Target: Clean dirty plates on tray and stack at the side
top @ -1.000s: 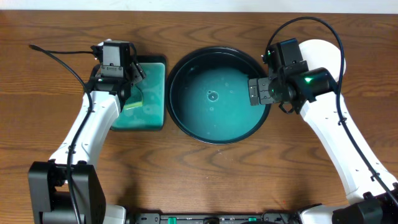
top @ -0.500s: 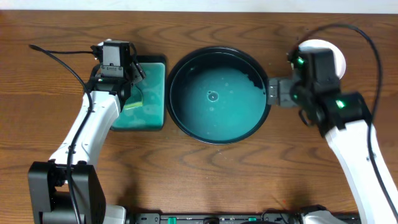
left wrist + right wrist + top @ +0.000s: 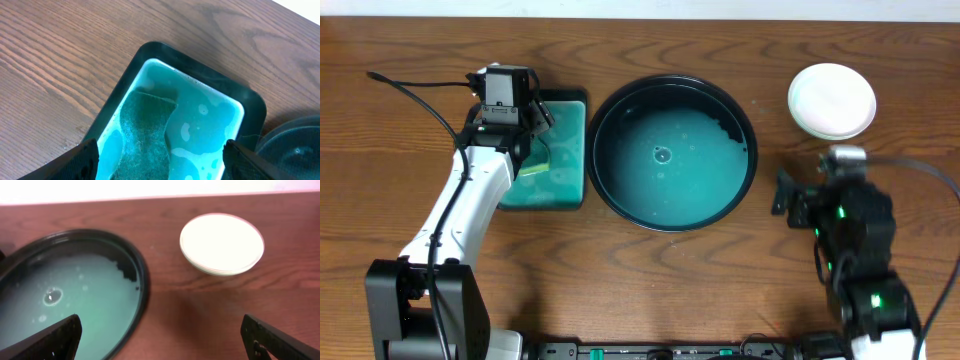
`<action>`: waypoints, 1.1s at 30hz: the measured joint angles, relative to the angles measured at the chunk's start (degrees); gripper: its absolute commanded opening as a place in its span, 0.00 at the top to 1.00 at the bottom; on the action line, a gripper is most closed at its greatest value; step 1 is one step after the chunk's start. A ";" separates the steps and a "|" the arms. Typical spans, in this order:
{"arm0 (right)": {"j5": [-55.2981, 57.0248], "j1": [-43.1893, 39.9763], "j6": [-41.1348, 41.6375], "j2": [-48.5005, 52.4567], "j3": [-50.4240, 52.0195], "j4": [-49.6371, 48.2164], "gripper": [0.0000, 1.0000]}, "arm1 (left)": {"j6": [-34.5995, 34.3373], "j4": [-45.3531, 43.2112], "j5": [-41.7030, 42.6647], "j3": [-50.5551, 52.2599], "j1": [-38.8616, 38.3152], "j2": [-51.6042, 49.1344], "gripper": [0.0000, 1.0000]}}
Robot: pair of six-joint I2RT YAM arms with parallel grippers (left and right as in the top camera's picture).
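- The left end effector (image 3: 160,152) is held over the small tray (image 3: 124,85), its fingers apart and nothing gripped. A green sponge (image 3: 145,135) lies in the teal liquid beneath it.
- The tray (image 3: 680,195) is seen at the middle of the desk (image 3: 650,290), filled with teal water and a few bubbles. No plate is seen in it.
- The right end effector (image 3: 161,325) is held on the robot's side of the stack and well apart from it, with fingers spread wide and empty.
- The plates (image 3: 832,100) are stacked on the bare desk to the right of the tray, apart from its rim. The top one is white and looks clean; how many lie beneath cannot be counted for certain.
- The stacking step is judged done and the task near its end. Little is called for next: the arms may be parked clear of the stack, so that it is not knocked.
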State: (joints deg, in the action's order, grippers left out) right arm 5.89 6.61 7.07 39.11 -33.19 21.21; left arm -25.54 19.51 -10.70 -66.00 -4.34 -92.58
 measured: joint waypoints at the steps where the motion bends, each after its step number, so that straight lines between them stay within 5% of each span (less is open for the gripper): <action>1: 0.00 -0.44 0.00 -2.95 2.16 -0.85 0.01 | -0.02 0.00 0.00 0.00 0.00 0.00 0.20; 15: -0.07 -3.85 0.00 -29.40 20.39 -5.01 0.01 | -0.02 0.02 0.02 0.00 0.00 0.00 0.20; 33: -0.09 -3.87 0.00 -37.05 32.70 -17.77 0.01 | 0.00 0.02 0.00 0.00 0.00 -0.02 0.20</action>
State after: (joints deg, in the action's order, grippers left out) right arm 5.80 2.74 7.07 2.07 -0.49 3.44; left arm -25.54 19.53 -10.70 -66.00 -4.34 -92.60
